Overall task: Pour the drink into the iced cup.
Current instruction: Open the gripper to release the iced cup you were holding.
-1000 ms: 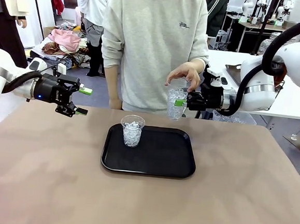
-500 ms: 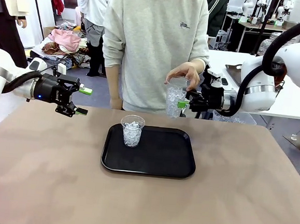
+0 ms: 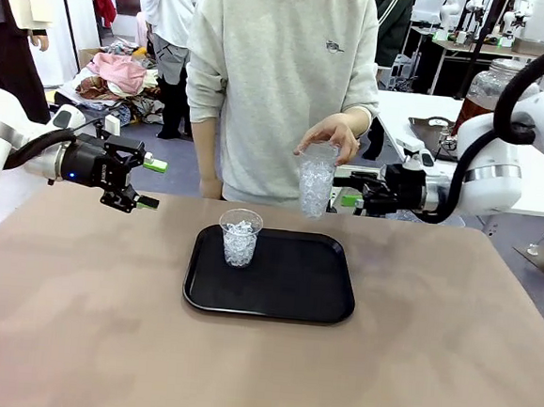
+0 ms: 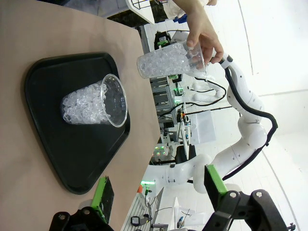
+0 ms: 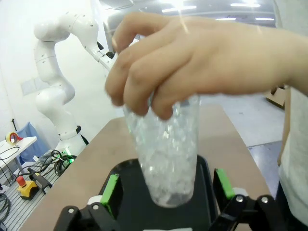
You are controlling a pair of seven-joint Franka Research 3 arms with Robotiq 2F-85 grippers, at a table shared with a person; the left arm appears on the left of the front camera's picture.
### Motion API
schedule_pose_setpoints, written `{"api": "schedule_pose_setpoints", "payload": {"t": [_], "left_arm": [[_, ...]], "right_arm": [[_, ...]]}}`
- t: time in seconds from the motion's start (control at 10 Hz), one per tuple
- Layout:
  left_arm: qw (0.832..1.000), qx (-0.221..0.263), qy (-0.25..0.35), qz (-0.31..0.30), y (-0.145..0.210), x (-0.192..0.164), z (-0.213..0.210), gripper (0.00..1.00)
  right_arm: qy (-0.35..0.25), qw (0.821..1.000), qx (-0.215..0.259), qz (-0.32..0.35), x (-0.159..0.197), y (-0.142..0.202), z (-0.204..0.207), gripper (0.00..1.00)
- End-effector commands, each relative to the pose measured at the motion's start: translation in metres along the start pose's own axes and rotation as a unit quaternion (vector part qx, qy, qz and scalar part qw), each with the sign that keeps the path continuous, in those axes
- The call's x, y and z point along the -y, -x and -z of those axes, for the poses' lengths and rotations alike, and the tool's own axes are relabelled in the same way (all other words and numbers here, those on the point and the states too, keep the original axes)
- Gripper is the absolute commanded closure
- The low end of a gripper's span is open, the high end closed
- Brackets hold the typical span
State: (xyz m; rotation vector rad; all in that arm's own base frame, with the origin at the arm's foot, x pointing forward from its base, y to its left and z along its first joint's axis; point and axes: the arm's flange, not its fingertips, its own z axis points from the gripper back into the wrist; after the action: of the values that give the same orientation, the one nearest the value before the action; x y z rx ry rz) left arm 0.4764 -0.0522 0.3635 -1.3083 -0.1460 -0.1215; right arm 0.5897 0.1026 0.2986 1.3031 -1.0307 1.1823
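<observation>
A person's hand (image 3: pixel 330 135) holds a clear cup packed with ice (image 3: pixel 316 179) from above, over the table's far edge. My right gripper (image 3: pixel 342 192) is open just to the right of that cup. In the right wrist view the cup (image 5: pixel 168 154) hangs between and just beyond its green pads (image 5: pixel 111 190). A second iced cup (image 3: pixel 240 237) stands upright on the black tray (image 3: pixel 284 294). My left gripper (image 3: pixel 147 183) hovers open at the left, off the tray. Both cups hold only ice. Amber-brown liquid shows in a big glass jar (image 3: pixel 478 95) behind my right arm.
The tan table (image 3: pixel 430 348) spreads wide around the tray. The person in a grey sweatshirt (image 3: pixel 283 63) stands at the far edge. A white table (image 3: pixel 527 191) lies behind my right arm. The left wrist view shows the tray cup (image 4: pixel 91 101) and the held cup (image 4: pixel 168 62).
My right gripper has drawn back to the right, away from the held cup that its pads had been against. The person's hand still holds the cup. My left arm has not moved.
</observation>
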Motion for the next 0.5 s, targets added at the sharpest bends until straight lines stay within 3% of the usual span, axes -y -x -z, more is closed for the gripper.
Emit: {"api": "schedule_pose_setpoints", "payload": {"t": [0.0,0.4], "left_arm": [[1.0,0.001,0.001,0.0,0.001,0.0,-0.001,0.0],[1.0,0.001,0.001,0.0,0.001,0.0,-0.001,0.0]], "right_arm": [[0.012,1.0,-0.011,-0.015,-0.026,0.006,-0.022,0.0],[0.036,0.998,-0.021,-0.044,-0.061,0.023,-0.058,0.0]]}}
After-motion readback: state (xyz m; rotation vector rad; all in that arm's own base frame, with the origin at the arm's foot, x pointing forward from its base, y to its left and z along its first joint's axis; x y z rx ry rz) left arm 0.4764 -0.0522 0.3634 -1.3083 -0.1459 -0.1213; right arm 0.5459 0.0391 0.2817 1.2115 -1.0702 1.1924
